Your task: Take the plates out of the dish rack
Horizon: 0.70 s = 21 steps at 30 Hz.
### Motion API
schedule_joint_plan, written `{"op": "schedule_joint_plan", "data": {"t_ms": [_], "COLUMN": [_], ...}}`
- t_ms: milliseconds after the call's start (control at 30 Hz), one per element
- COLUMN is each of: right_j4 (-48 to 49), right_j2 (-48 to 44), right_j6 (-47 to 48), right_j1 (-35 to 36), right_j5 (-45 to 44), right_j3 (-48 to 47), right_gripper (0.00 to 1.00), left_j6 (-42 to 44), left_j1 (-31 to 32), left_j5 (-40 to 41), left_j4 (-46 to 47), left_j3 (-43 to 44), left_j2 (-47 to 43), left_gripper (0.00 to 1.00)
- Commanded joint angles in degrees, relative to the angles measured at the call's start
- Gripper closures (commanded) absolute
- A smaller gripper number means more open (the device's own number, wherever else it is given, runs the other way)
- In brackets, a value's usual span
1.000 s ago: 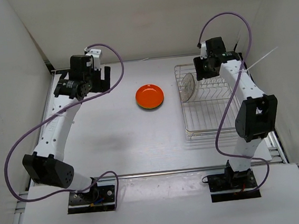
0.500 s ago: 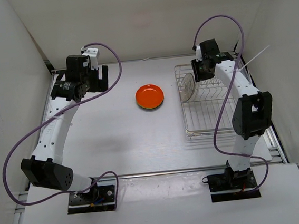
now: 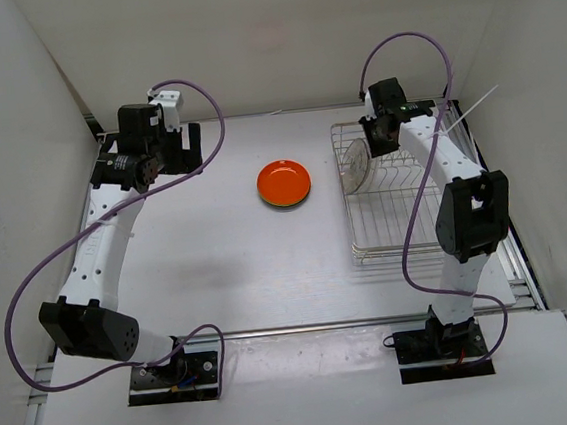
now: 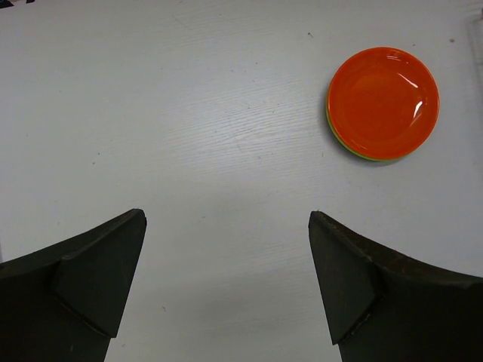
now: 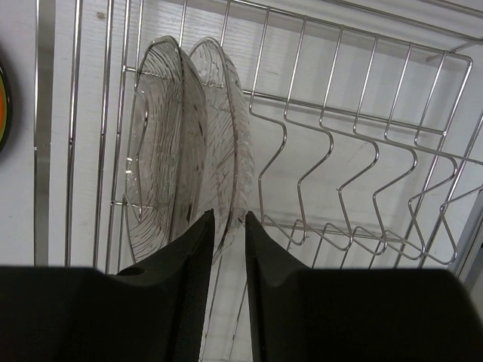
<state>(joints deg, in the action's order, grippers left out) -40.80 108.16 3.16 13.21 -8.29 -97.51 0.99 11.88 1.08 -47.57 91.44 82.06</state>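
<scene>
The right pincer (image 5: 228,222) had edged left over the dish rack (image 3: 404,211), jaws nearly together astride an upright clear plate (image 5: 226,128) directly ahead, grip uncertain; the left pincer (image 4: 226,219) hung spread.

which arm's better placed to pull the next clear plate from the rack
Right. The right gripper is at the clear plates standing in the dish rack; the left gripper hangs open over table, far from it.

Robot lab work cell, bare white panel walls (image 3: 276,32), white table (image 3: 229,268), bolted arm bases (image 3: 173,374), purple cables (image 3: 402,36)
</scene>
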Motion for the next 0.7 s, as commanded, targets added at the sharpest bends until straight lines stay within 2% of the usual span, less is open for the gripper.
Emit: {"op": "schedule_joint_plan", "data": {"t_ms": [0, 233, 300, 467, 533, 667], "right_j4": [1.68, 1.16, 0.63, 0.1, -0.51, -1.65], "right_j2": [0.56, 0.56, 0.56, 0.56, 1.08, 1.09], "right_j6": [-0.43, -0.43, -0.96, -0.96, -1.49, -1.49], "right_j1": [0.15, 0.15, 0.15, 0.15, 0.15, 0.15], "right_j5": [-1.81, -2.34, -2.87, -2.87, -3.39, -4.01], "right_j3": [-2.42, -2.94, -3.47, -3.47, -3.47, -4.0], "right_gripper": [0.73, 0.81, 0.87, 0.9, 0.96, 1.0], "left_j6": [-0.64, -0.64, -0.64, -0.64, -0.64, -0.64], "left_j1": [-0.19, -0.19, -0.19, -0.19, -0.19, -0.19], "left_j5": [-1.7, -1.7, -1.7, -2.22, -2.22, -2.22], "left_j4": [0.9, 0.9, 0.9, 0.9, 0.9, 0.37], "left_j3": [1.99, 1.99, 1.99, 2.51, 2.52, 2.52], "left_j2": [-1.64, -1.64, -1.11, -1.11, -1.11, -0.59], "left_gripper": [0.0, 0.0, 0.0, 0.0, 0.0, 0.0]}}
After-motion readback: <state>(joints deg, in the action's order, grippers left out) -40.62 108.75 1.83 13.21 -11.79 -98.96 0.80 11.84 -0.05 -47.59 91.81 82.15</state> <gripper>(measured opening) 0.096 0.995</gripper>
